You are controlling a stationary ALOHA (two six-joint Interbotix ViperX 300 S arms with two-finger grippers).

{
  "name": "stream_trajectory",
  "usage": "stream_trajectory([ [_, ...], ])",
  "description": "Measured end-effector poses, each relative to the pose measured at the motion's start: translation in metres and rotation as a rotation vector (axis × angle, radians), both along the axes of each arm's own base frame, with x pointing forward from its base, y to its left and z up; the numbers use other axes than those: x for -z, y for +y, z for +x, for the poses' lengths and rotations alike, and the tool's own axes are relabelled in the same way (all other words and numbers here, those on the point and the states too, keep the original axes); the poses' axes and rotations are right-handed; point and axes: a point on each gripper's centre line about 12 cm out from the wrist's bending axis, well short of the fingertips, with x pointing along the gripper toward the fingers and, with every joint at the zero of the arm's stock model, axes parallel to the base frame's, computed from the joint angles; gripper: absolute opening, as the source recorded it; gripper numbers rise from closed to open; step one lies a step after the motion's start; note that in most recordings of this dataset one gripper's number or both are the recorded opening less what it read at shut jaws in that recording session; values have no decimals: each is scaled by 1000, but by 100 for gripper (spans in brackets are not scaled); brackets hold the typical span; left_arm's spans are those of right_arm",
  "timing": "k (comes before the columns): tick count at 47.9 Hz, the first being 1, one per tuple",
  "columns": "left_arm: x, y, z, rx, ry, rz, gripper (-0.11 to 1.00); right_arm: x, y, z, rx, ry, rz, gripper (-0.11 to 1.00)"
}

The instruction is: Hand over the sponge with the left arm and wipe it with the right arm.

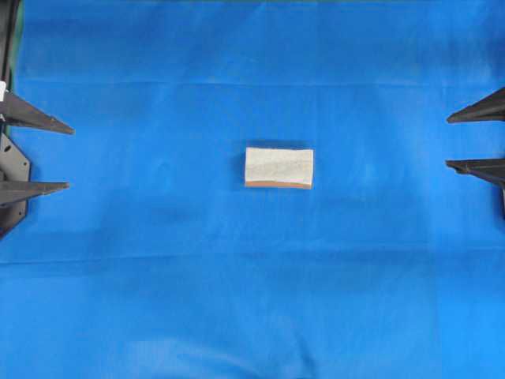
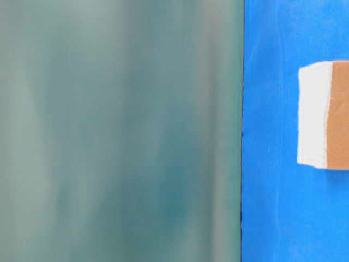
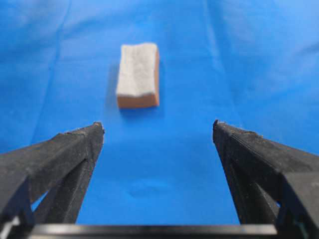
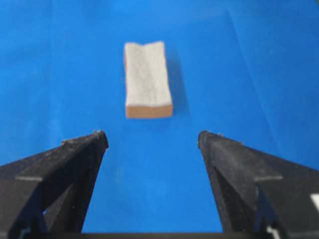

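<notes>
The sponge (image 1: 278, 167) lies flat in the middle of the blue cloth, pale grey-white top up over a thin orange-brown layer. It also shows in the table-level view (image 2: 324, 114), the left wrist view (image 3: 138, 74) and the right wrist view (image 4: 147, 79). My left gripper (image 1: 69, 158) is at the left edge, open and empty, well short of the sponge; its jaws stand wide apart in the left wrist view (image 3: 158, 130). My right gripper (image 1: 448, 142) is at the right edge, open and empty, also far from the sponge (image 4: 152, 137).
The blue cloth (image 1: 252, 300) covers the whole table, with soft creases near the front. A blurred grey-green surface (image 2: 120, 131) fills the left of the table-level view.
</notes>
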Motion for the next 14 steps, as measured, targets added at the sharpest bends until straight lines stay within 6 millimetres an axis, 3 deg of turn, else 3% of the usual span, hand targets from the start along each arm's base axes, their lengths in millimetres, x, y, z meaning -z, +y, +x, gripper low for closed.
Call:
stream_trajectory([
  [14,8,0,-3,-2,25,-15,89,-2,0,0,-1,-17,1,72],
])
